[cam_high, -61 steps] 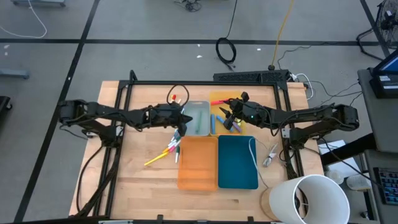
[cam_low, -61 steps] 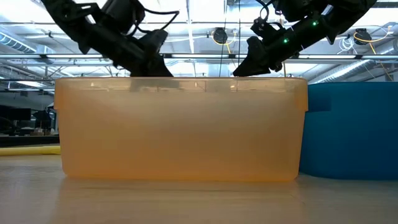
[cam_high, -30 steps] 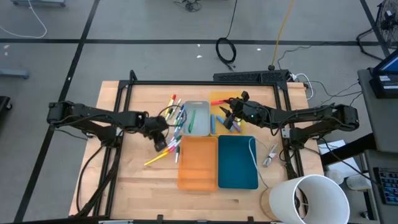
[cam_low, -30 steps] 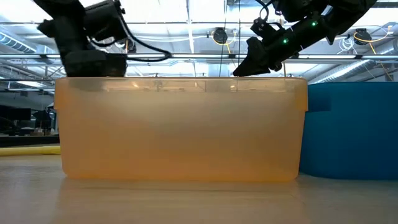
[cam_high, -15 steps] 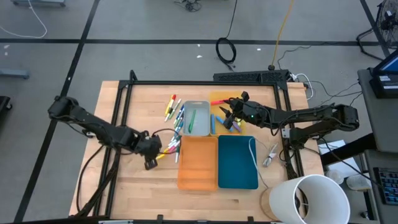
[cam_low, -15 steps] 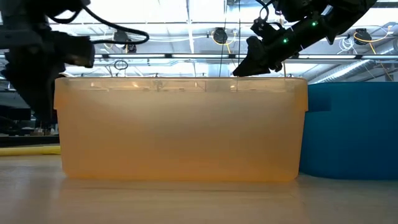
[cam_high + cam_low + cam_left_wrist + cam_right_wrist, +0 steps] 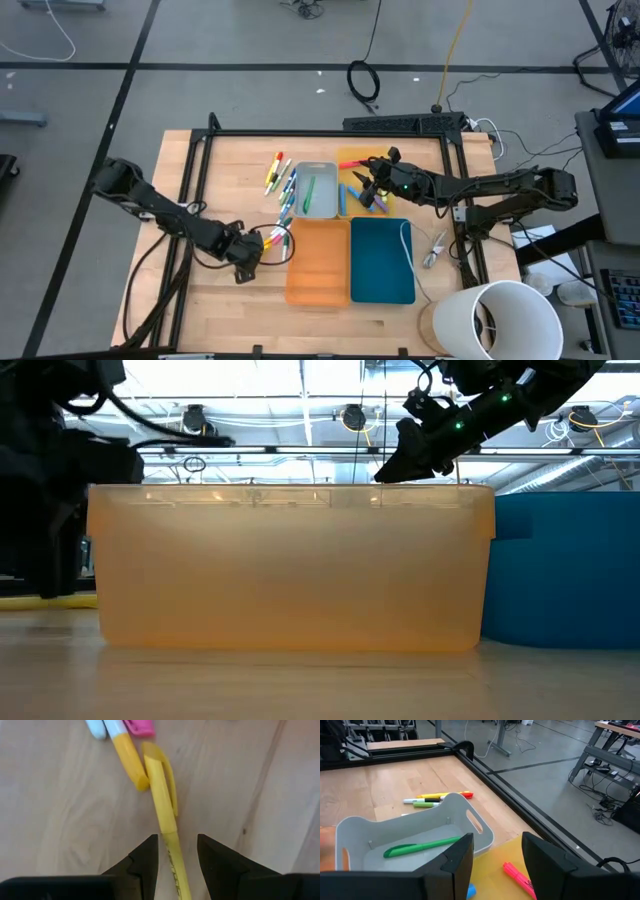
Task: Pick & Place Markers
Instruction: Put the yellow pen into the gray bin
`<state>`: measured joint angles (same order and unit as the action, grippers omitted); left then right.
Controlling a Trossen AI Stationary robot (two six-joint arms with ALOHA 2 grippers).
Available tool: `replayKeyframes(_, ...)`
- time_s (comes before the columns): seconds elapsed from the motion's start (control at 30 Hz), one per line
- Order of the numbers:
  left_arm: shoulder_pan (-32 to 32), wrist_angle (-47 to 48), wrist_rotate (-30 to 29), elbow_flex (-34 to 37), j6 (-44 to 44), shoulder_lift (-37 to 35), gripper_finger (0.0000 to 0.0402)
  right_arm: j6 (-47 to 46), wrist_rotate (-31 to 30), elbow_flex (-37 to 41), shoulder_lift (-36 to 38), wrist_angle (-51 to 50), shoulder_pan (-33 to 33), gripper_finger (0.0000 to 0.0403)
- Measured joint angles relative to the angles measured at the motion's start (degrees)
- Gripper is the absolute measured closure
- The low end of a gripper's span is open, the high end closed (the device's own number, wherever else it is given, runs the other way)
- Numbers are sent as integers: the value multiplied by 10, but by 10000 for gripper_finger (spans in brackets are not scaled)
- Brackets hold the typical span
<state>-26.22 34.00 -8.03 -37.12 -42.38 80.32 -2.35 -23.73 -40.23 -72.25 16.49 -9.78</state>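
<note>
My left gripper [image 7: 243,268] [image 7: 176,840] is low over the table, left of the orange tray [image 7: 318,262]. It is open, and its fingers stand on either side of a yellow marker [image 7: 165,815] that lies flat on the wood, without touching it. More markers [image 7: 280,180] lie on the table left of the grey tray [image 7: 325,168], which holds a green marker [image 7: 420,846]. My right gripper [image 7: 365,185] [image 7: 497,840] is open and empty above the yellow tray [image 7: 350,158], where several markers [image 7: 372,200] lie.
The blue tray [image 7: 382,260] with a white cord [image 7: 405,240] stands right of the orange tray. A white bucket [image 7: 495,320] stands at the near right corner. Black frame rails [image 7: 200,160] run along the table's left, far and right sides. Pink, white and orange markers [image 7: 125,735] lie just beyond the yellow one.
My left gripper has gone from beside the grey tray toward the table's near edge and a little to the left. It has come down until its fingers straddle the yellow marker on the wood.
</note>
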Motion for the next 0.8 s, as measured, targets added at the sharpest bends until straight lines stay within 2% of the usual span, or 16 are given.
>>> replayKeyframes(0.27,-1,-6,1,-1,-5,29,261,0,0,0,0,0,0,248)
replayKeyframes(0.8,-3,-2,-21,-2,-39,37,261,0,0,0,0,0,0,248)
